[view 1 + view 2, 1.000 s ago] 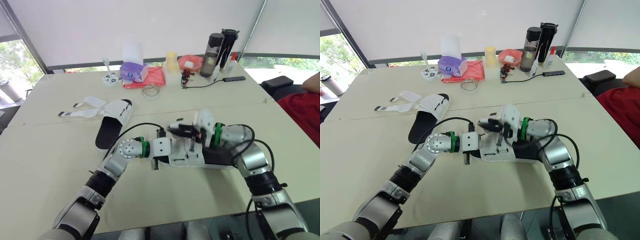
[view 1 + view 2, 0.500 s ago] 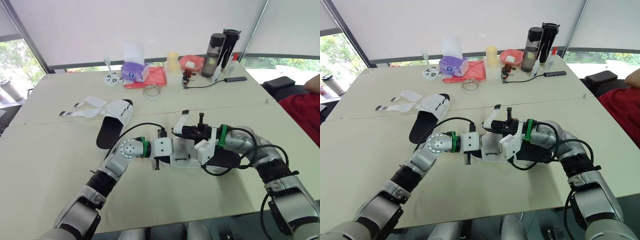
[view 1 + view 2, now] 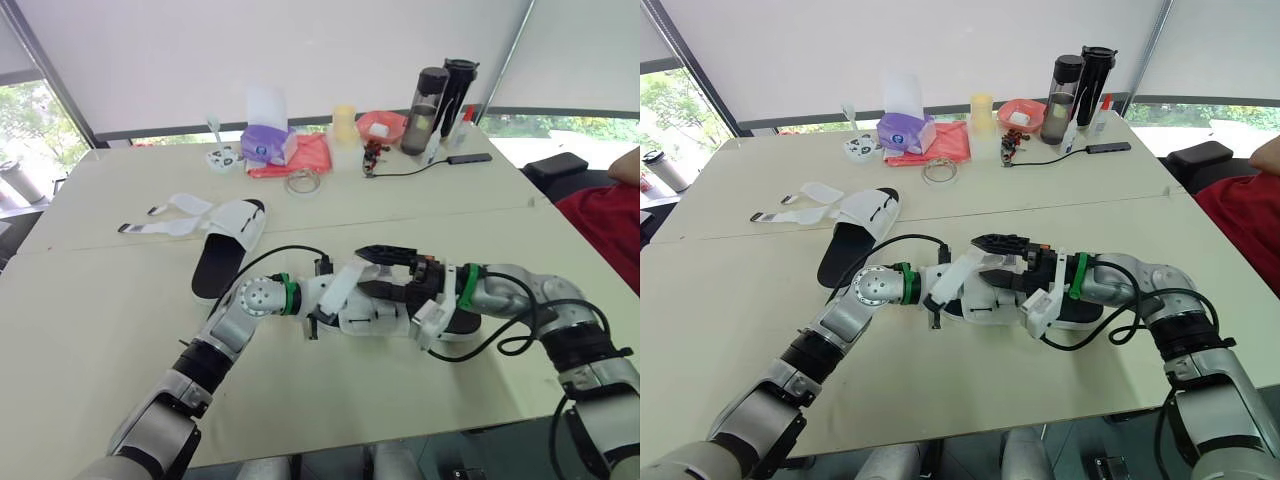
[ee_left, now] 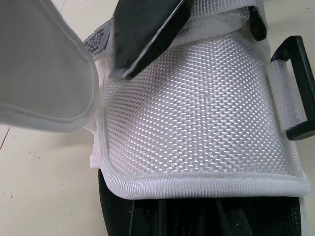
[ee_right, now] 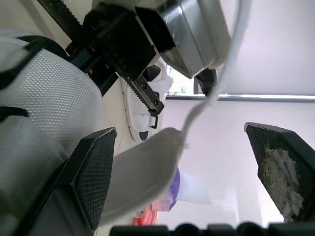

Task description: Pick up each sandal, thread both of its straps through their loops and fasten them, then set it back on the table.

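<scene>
A white mesh sandal with a black sole [image 3: 385,312] lies at the table's middle. My left gripper [image 3: 316,300] is shut on its left end; its wrist view sits close on the mesh upper [image 4: 197,103], with a black loop [image 4: 299,91] at the side. One loose white strap [image 3: 345,283] droops leftward over that gripper. My right gripper [image 3: 364,271] hovers open over the sandal; the strap [image 5: 142,169] hangs free between its fingers [image 5: 93,172]. The second sandal [image 3: 228,246] lies further left with its straps [image 3: 168,219] spread out.
Along the far edge stand a purple tissue box [image 3: 267,142], a red cloth [image 3: 306,156], a tape ring [image 3: 300,181], a red bowl [image 3: 381,123], dark bottles [image 3: 438,94] and a cable [image 3: 420,165]. A person in red [image 3: 612,215] sits at the right.
My right gripper has opened and drawn back to the right, letting go of the strap. The strap has dropped from upright to drooping over my left gripper.
</scene>
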Action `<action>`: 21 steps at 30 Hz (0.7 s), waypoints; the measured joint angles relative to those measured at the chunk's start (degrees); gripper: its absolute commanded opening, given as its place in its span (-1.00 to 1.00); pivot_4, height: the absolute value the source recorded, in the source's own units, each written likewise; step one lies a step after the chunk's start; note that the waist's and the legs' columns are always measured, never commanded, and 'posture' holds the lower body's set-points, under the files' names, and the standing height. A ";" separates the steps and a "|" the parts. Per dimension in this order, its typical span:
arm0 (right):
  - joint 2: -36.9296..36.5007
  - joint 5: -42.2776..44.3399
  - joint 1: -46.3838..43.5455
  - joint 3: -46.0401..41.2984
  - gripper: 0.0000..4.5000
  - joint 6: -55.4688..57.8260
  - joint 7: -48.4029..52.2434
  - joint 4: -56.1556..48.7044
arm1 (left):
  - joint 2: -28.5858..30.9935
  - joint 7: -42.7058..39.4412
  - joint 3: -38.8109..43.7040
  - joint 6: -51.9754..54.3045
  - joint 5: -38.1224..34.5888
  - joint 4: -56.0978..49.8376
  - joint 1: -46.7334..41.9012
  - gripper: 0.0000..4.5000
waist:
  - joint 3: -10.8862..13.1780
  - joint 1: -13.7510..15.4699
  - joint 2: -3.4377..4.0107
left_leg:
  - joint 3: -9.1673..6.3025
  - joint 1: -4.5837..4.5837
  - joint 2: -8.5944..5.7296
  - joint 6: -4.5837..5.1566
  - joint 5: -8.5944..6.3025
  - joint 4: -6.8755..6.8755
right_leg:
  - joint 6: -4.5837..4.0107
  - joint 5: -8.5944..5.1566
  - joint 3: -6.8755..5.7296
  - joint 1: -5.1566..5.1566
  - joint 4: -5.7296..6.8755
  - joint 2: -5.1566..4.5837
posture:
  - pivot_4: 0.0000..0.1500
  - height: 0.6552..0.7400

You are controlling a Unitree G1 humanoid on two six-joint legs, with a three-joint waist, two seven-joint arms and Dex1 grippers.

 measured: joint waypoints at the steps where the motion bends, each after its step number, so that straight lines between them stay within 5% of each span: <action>1: -0.50 0.99 0.77 0.00 0.98 0.24 0.06 -0.20 | -0.02 0.00 -0.01 0.00 0.00 0.01 0.01 -1.00 | 0.00 0.01 0.00 | -0.01 0.02 0.00 0.00 0.00 0.00 | -0.01 -0.01 0.00 0.03 -0.01 0.00 | 1.00 1.00; 5: -2.94 10.10 4.39 0.15 0.98 4.10 3.99 -1.09 | -0.01 0.00 -0.03 -0.04 0.00 0.05 0.02 -1.00 | 0.00 -0.03 -0.01 | -0.02 0.07 0.01 0.01 0.00 0.00 | -0.01 -0.01 0.01 0.11 -0.04 0.00 | 1.00 1.00; 8: -3.92 40.44 13.25 -0.12 0.98 30.23 17.59 -12.90 | 0.22 -0.06 0.08 -0.15 -0.04 -0.14 0.23 -1.00 | 0.01 0.00 -0.03 | -0.13 0.05 0.07 0.04 -0.01 0.02 | -0.02 -0.02 0.03 0.15 -0.05 0.00 | 1.00 1.00; 13: -13.15 74.93 21.92 -7.98 0.98 68.53 31.64 -31.79 | 0.09 -0.10 0.01 -0.13 -0.17 -0.47 0.56 -1.00 | 0.00 0.29 0.00 | -0.17 -0.01 0.07 0.09 -0.06 0.03 | -0.06 -0.09 -0.02 0.14 -0.09 -0.06 | 1.00 1.00; 21: -19.90 104.92 38.43 -20.81 0.98 102.60 42.07 -43.60 | 0.40 -1.29 0.65 0.01 -0.52 -0.72 0.84 -1.00 | -0.11 0.17 -0.12 | 0.06 -0.11 0.11 0.22 -0.17 0.05 | -0.09 -0.18 -0.08 0.00 -0.15 -0.17 | 1.00 1.00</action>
